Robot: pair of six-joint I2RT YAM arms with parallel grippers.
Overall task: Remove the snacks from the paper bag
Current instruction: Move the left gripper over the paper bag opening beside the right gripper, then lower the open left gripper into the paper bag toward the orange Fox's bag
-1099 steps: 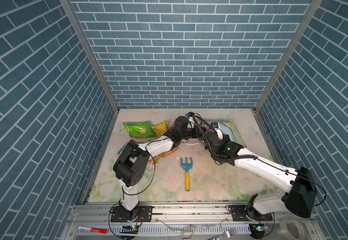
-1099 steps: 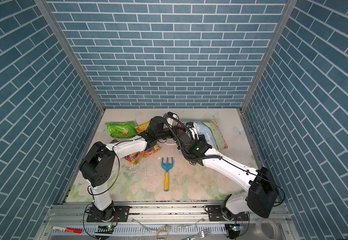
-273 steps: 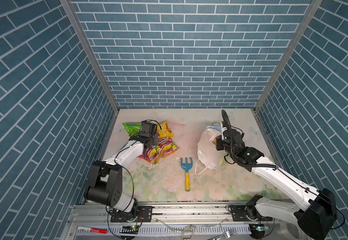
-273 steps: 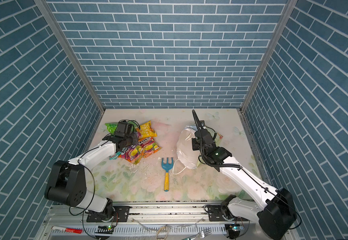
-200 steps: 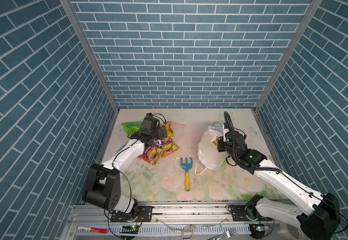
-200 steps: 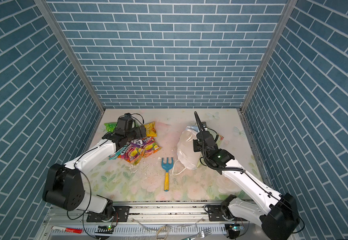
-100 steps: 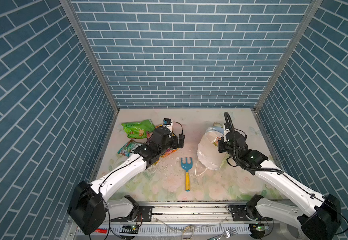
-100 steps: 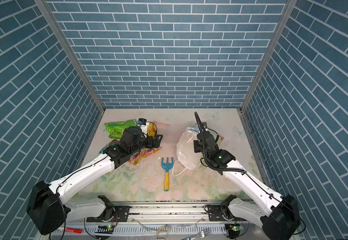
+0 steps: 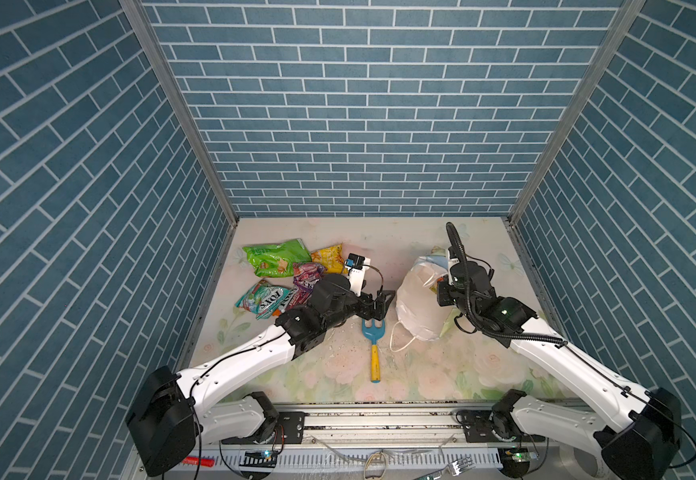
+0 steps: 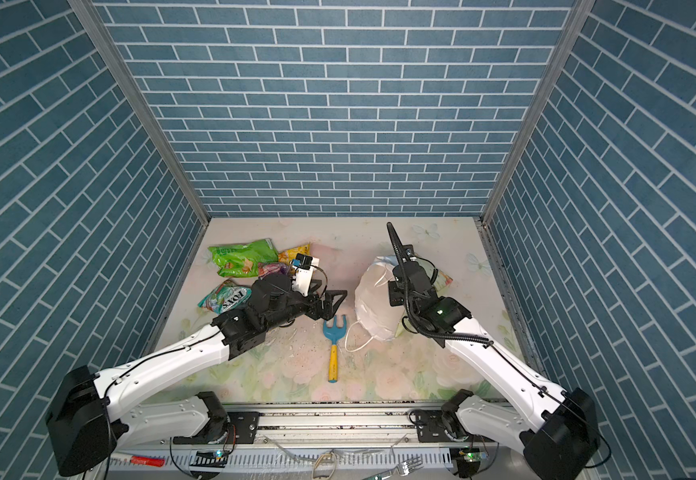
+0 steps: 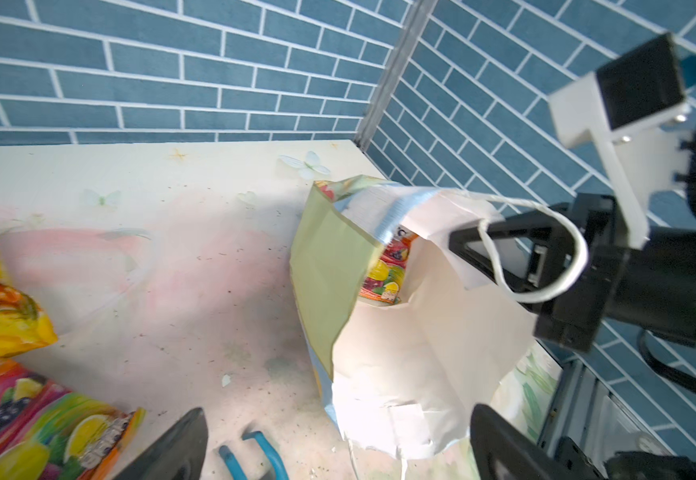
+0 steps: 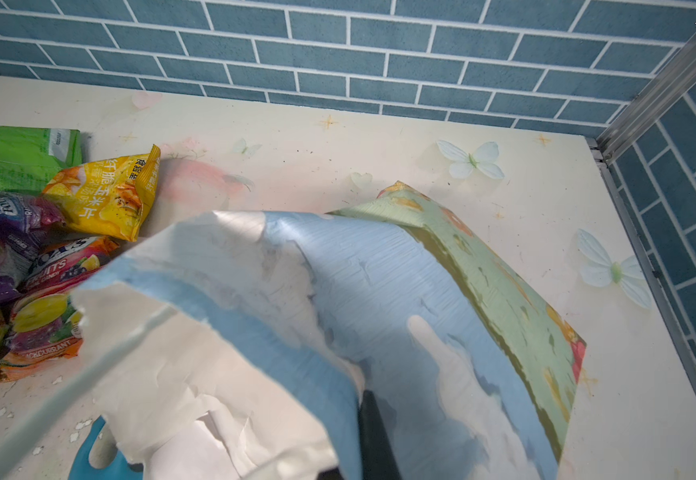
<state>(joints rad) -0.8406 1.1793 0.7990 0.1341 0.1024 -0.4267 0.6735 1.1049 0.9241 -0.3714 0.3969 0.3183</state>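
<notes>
Paper bag (image 9: 419, 309): crumpled, white inside | snacks (image 9: 275, 259): crinkly glossy packets

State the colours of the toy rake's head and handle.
The rake has a blue head and a yellow handle, seen best in a top view.

The floral desk (image 9: 441, 374) bears a green packet (image 9: 273, 257), yellow packet (image 9: 329, 259), purple packet (image 9: 307, 272) and teal-white packet (image 9: 262, 297), clustered at its left. A toy rake (image 9: 373, 337) lies mid-desk, with the paper bag (image 9: 419, 305) just right of it.
</notes>
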